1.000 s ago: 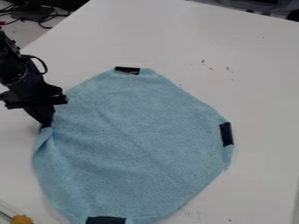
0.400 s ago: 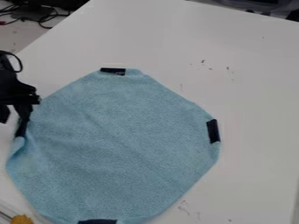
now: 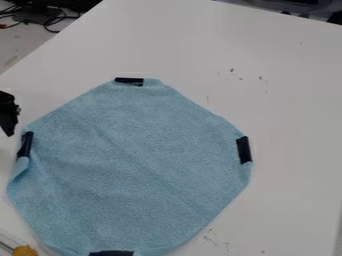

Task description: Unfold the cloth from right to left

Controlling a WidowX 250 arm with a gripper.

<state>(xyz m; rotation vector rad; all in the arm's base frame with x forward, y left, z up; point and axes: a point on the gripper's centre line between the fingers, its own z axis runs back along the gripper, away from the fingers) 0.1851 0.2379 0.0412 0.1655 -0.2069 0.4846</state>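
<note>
White flat tabletop (image 3: 287, 100), light-blue, roughly octagonal fabric cloth (image 3: 133, 165) spread over its left and lower portion in view, black two-finger gripper (image 3: 9, 114) just beside cloth, jaw state indeterminable, four dark rectangular tabs (image 3: 244, 150) along cloth's edge.

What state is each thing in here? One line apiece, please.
Cloth: spread open, slightly rucked along its left edge
Dark tabs: attached along the cloth's edge, four showing
Gripper: apart from the cloth, at the view's left edge
Table: marked with small dark smudges
Cables: loosely tangled
</note>
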